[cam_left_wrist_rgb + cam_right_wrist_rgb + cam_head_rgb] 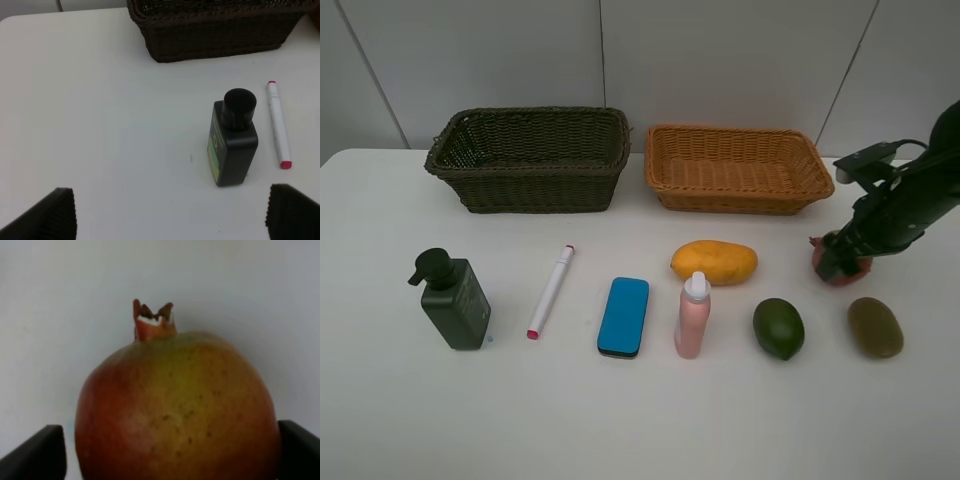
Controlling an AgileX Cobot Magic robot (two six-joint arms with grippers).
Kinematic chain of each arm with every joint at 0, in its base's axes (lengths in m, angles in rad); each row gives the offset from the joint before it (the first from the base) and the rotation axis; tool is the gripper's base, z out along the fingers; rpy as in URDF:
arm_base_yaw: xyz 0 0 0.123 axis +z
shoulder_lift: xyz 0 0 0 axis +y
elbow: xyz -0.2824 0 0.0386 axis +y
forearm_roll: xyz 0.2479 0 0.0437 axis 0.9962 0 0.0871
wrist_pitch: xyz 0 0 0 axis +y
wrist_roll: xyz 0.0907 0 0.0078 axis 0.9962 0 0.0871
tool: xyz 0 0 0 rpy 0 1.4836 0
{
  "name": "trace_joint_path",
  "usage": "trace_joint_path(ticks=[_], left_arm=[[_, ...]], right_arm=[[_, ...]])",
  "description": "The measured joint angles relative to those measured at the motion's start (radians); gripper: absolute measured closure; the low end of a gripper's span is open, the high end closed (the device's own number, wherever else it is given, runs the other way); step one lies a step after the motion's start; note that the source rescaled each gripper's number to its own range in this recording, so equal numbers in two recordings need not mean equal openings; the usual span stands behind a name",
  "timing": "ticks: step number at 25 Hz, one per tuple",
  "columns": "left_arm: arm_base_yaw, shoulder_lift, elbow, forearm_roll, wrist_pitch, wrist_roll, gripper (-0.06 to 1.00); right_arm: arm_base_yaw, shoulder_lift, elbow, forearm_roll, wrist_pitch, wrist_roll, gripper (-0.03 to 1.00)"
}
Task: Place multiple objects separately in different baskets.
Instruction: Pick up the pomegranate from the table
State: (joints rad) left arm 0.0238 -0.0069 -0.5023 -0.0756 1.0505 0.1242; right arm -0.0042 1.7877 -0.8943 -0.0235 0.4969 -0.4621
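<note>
My right gripper (840, 258) is down at the table's right side, open, its fingers astride the red pomegranate (175, 410), which shows only partly in the high view (853, 274). Across the table lie a dark green pump bottle (455, 300), a white marker (550, 292), a blue eraser (623, 316), a pink spray bottle (692, 318), a yellow mango (714, 262), a green avocado (778, 328) and a brown kiwi (875, 327). Behind them stand the dark olive basket (535, 185) and the orange basket (735, 198). My left gripper (170, 215) hangs open over bare table short of the pump bottle (232, 145).
Both baskets stand side by side at the table's back edge, close to the white wall. In the left wrist view the marker (278, 125) lies beside the pump bottle, with the dark basket (215, 35) beyond. The left arm is outside the high view.
</note>
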Motion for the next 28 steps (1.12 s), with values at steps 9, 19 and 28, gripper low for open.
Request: trace_joint_path(ticks=[9,19,28], left_arm=[[0.0,0.0,0.0,0.0,0.0,0.0,-0.06],[0.0,0.0,0.0,0.0,0.0,0.0,-0.06],[0.0,0.0,0.0,0.0,0.0,0.0,-0.06]], right_arm=[[0.0,0.034,-0.011,0.002,-0.039,0.0,-0.03],[0.0,0.034,-0.011,0.002,-0.039,0.0,0.0],[0.0,0.034,-0.011,0.001,-0.039,0.0,0.39]])
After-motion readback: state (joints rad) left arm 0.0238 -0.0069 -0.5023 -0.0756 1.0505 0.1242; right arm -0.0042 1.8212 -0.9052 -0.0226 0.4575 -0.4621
